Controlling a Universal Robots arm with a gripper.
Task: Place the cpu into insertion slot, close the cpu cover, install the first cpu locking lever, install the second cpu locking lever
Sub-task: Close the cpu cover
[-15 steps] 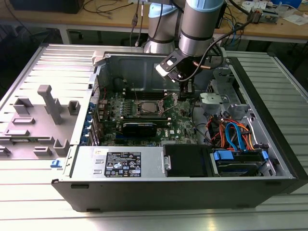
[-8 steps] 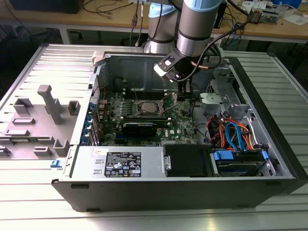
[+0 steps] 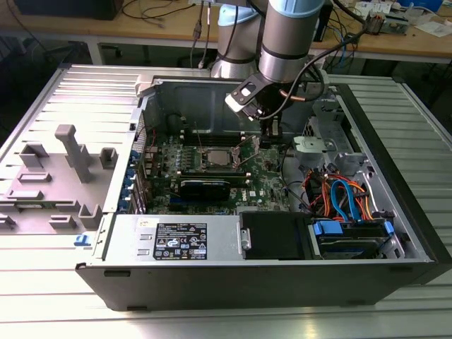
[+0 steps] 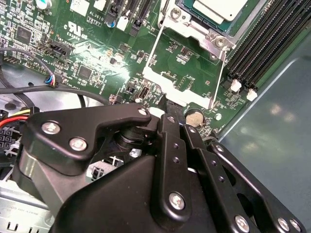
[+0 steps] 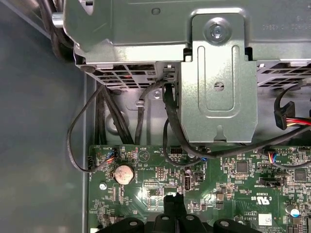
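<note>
Now cpu [image 4: 217, 8] flat in insertion slot [image 4: 200, 27].

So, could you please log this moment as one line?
cpu: in insertion slot | cpu cover: open | gripper: near cover edge

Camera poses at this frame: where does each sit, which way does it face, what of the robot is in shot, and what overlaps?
Exterior view: off the arm, raised, looking down into the open computer case; the arm and tool show.
Second wrist view: on the wrist, looking along the tool's black links at the cpu and the open cpu cover.
First wrist view: on the wrist, facing the board's edge and a metal bracket; the tool's tip shows.
Shared: coin cell in both wrist views.
</note>
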